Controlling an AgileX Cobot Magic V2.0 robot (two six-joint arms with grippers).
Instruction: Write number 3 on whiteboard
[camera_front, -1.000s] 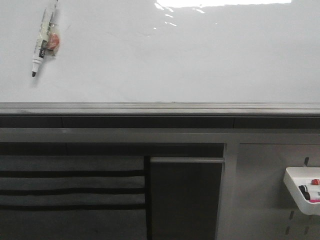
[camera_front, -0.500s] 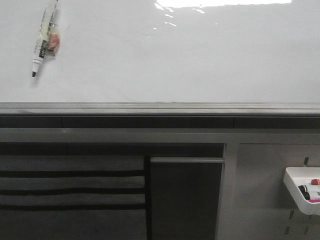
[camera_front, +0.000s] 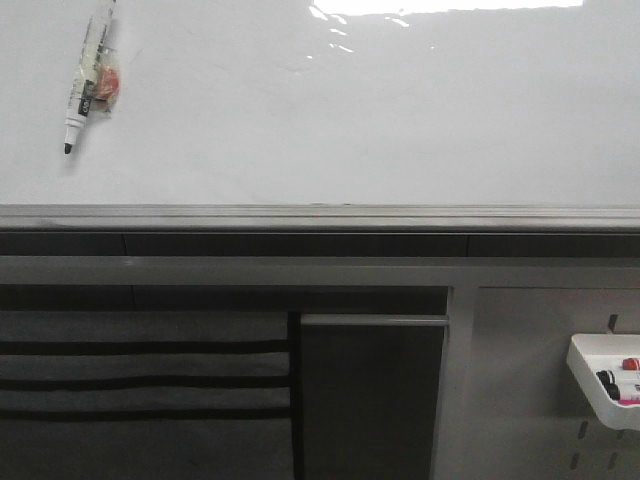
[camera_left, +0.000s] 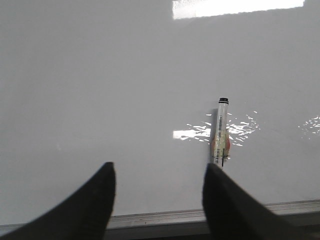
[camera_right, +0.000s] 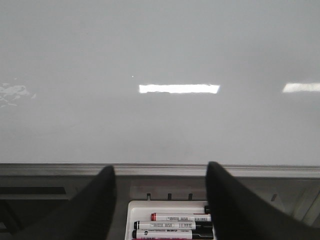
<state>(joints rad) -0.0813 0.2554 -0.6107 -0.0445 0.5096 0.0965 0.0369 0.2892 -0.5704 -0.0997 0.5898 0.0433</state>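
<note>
The whiteboard (camera_front: 380, 120) is showing no number 3 yet. A marker (camera_left: 220, 131) is clinging to it just ahead of the left gripper (camera_left: 159, 197), off toward its one finger, long axis pointing away from the jaws. Those jaws are gaping wide, holding nothing. The right gripper (camera_right: 160, 200) is likewise hanging open and empty, over a tray of markers (camera_right: 172, 225), so the left arm seems nearer the clinging marker.
</note>
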